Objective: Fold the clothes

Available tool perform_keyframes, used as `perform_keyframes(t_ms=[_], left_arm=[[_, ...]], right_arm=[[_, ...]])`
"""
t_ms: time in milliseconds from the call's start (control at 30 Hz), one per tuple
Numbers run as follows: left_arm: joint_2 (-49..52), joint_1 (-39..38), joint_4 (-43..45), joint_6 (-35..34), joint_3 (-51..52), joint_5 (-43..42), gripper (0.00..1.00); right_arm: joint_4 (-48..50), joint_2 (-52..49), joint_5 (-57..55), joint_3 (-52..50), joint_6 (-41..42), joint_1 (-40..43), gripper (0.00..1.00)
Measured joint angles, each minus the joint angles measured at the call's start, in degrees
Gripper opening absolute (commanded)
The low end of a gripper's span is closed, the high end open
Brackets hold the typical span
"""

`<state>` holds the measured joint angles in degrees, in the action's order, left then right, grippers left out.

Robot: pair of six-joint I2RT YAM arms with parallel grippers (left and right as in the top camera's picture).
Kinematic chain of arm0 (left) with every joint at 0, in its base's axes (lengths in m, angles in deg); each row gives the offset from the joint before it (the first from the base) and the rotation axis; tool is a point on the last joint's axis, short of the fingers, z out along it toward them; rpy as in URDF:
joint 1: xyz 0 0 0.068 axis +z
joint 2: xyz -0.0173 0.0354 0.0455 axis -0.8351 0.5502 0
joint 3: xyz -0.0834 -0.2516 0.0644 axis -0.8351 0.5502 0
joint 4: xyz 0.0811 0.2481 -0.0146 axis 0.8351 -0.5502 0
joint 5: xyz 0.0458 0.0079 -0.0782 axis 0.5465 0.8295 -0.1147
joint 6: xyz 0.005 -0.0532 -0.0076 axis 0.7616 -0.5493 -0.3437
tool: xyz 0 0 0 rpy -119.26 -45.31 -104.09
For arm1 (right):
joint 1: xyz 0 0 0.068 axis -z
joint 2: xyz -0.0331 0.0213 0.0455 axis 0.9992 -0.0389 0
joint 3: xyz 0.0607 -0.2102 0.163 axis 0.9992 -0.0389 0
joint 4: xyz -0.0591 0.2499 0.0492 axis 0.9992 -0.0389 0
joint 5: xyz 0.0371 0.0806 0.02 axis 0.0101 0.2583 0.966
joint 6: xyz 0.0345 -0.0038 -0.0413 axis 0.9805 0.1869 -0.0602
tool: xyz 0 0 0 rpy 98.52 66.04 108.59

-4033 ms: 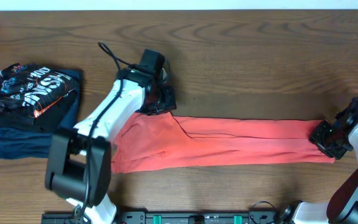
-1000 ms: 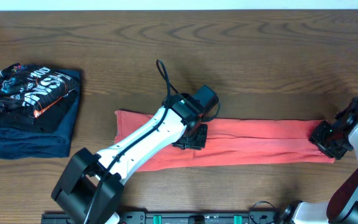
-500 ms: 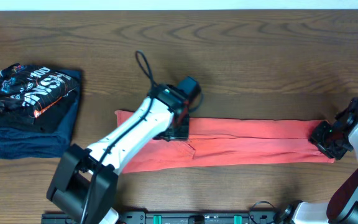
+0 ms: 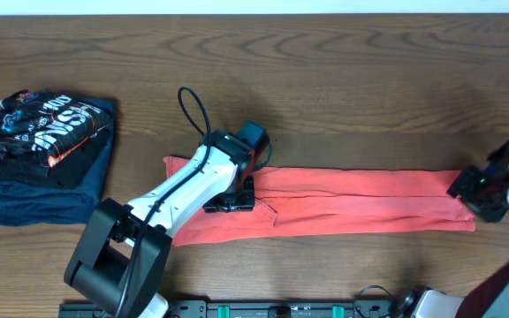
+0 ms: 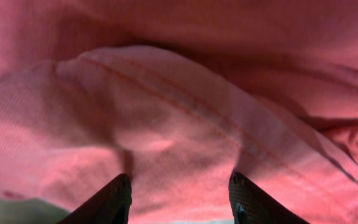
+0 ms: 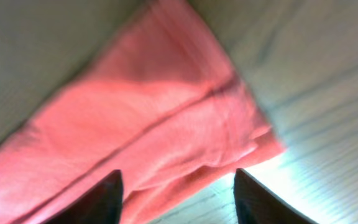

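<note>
The shirt (image 4: 360, 205) lies as a long strip across the counter (image 4: 343, 79), its print hidden. My left hand (image 4: 230, 198) sits on its left part, fingers apart against bunched cloth, and I cannot tell whether it grips a fold. My right hand (image 6: 178, 186) is released, fingers spread over the blurred right end.

A: Position of the T-shirt (image 4: 360, 201)?
B: Flat on the table (image 4: 325, 79), a long strip running left to right, from well left of centre to near the right side.
A: Arms?
B: The left gripper (image 4: 230, 201) sits on the strip's left part; the right gripper (image 4: 480, 190) is over its right end.
A: Anything else?
B: A stack of folded garments (image 4: 47, 159) at far left, well apart from the strip.
</note>
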<state>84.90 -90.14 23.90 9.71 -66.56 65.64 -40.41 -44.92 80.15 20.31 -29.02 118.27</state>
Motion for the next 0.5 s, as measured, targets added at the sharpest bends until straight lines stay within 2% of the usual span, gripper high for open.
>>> perform_keyframes(t_ms=[33, 133, 267, 500], left_arm=[[0.0, 0.0, 0.9, -0.1, 0.1, 0.0, 0.52], [0.0, 0.2, 2.7, -0.4, 0.1, -0.2, 0.52], [-1.3, 2.8, 3.2, -0.4, 0.1, -1.2, 0.52], [-14.6, 13.4, 2.6, 1.3, 0.1, -1.7, 0.55]], right_arm=[[0.1, 1.2, -0.1, 1.0, -1.9, 0.0, 0.62], [1.0, 3.0, -0.2, 2.4, -6.6, 0.0, 0.61], [1.3, 0.2, -0.3, 2.5, -12.8, 0.0, 0.57], [2.5, -6.5, -2.6, 2.5, -20.6, 0.6, 0.57]])
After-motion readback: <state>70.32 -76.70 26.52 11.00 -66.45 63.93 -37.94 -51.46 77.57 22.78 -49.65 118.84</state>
